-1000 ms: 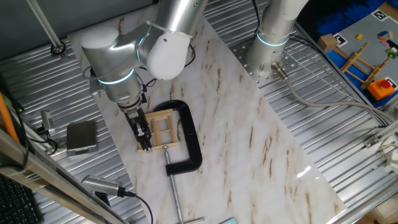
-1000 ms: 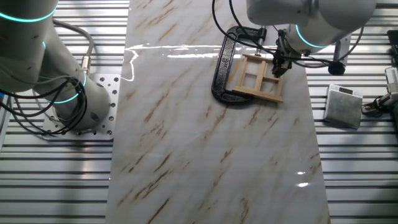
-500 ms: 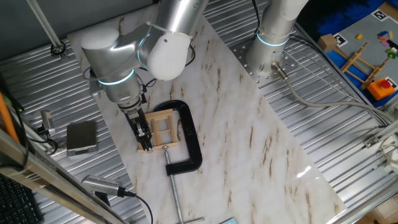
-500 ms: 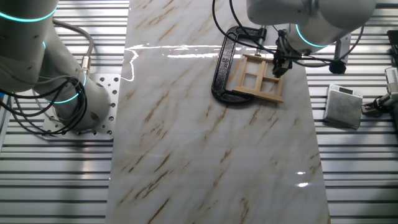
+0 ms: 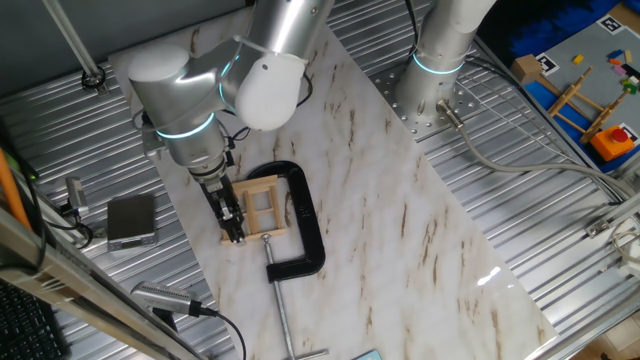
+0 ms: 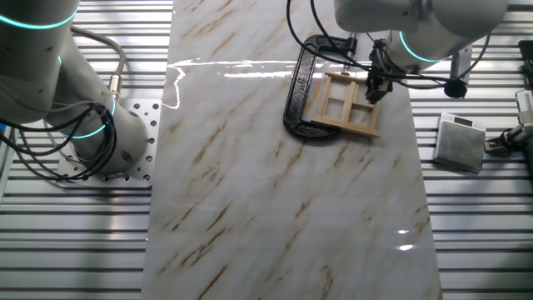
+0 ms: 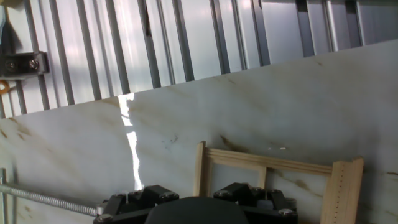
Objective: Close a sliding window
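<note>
A: Where is the small square sliding window of pale unpainted wood (image 5: pixel 259 207) found?

B: It is seen lying flat on the white marble-patterned slab (image 5: pixel 400 200), toward the left side of the slab in one fixed view. Its thin frame and cross bars are visible in the other fixed view (image 6: pixel 346 103) as well. In the hand view only a part of the pale frame (image 7: pixel 267 163) is shown, low in the picture.

A: What is found around it?

B: A big black C-clamp with a steel screw (image 5: pixel 305 225) is placed around its right side in one fixed view, and the window is held inside the clamp's opening. The steel screw is pointed toward the near edge of the slab. In the other fixed view the black clamp (image 6: pixel 296 96) is seen on the left side of the window.

A: And the gripper?

B: The black two-finger gripper (image 5: pixel 232 226) is lowered at the left edge of the window, just beside the frame or touching it; contact cannot be confirmed. In the other fixed view it (image 6: pixel 374 88) is seen at the window's right edge. The jaws are apart, as seen in the hand view.

A: Is something else noticed?

B: A small grey metal box (image 5: pixel 131 220) is seen on the ribbed metal table (image 5: pixel 520 180), left of the slab.
</note>
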You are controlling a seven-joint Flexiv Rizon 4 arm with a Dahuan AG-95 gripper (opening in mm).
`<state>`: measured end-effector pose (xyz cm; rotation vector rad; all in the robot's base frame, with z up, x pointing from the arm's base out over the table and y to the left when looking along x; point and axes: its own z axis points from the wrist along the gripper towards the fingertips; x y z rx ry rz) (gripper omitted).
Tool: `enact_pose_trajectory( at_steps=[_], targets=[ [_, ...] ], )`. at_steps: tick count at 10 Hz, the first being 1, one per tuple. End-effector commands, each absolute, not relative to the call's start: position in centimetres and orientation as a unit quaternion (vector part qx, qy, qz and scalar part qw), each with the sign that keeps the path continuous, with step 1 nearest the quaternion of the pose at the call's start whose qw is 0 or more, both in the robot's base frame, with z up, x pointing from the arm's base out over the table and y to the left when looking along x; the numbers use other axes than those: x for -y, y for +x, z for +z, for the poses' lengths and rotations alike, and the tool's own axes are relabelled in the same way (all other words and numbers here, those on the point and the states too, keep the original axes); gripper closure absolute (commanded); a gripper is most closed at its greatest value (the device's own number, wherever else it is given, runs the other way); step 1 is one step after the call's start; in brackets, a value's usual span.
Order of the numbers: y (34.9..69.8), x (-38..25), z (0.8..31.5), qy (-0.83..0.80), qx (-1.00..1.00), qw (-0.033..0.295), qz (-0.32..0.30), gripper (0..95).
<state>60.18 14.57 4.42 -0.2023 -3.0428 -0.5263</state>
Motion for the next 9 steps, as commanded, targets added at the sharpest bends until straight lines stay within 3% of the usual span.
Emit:
enact_pose_trajectory(
  at_steps=[1, 9],
  targets=[
    [60.1, -14.5, 4.5, -0.076, 0.982, 0.023, -0.174, 19.0],
    [59.6, -14.8, 3.2, -0.078, 0.981, 0.020, -0.177, 19.0]
  ],
)
